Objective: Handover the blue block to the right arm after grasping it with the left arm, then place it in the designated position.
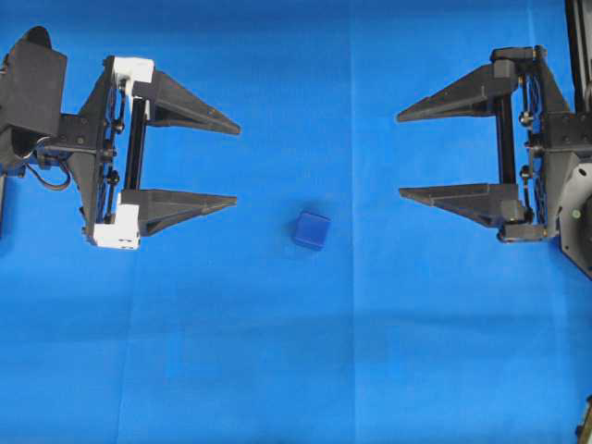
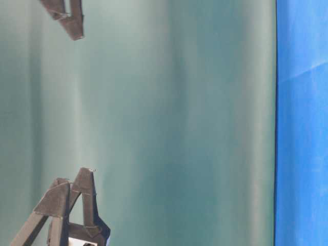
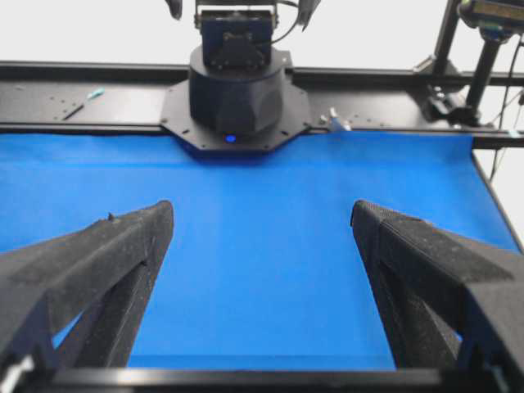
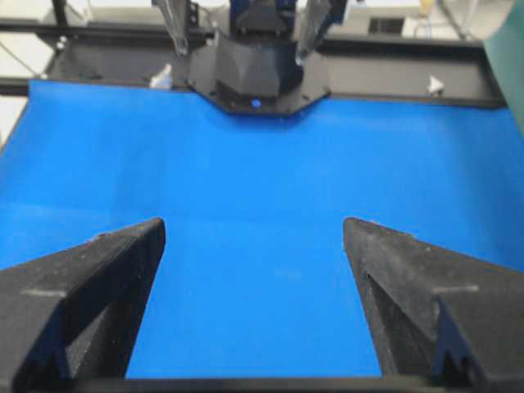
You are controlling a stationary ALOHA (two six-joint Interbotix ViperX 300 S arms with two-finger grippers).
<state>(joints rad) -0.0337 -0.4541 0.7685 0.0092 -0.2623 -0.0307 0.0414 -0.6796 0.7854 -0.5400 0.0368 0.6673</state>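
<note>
The blue block (image 1: 312, 230), a small dark blue cube, lies on the blue cloth near the middle of the overhead view. My left gripper (image 1: 238, 162), with white mounts at its finger bases, stands open to the left of the block and slightly farther back, nothing between its fingers. The all-black right gripper (image 1: 399, 155) faces it from the right, open and holding nothing. The block shows in neither wrist view; each shows only bare cloth between the left gripper (image 3: 262, 217) fingers and the right gripper (image 4: 254, 232) fingers.
Blue cloth (image 1: 296, 370) covers the whole table. The opposite arm's black base (image 3: 236, 98) stands at the far edge in the left wrist view, and another base (image 4: 259, 70) in the right wrist view. A green backdrop (image 2: 179, 123) fills the table-level view.
</note>
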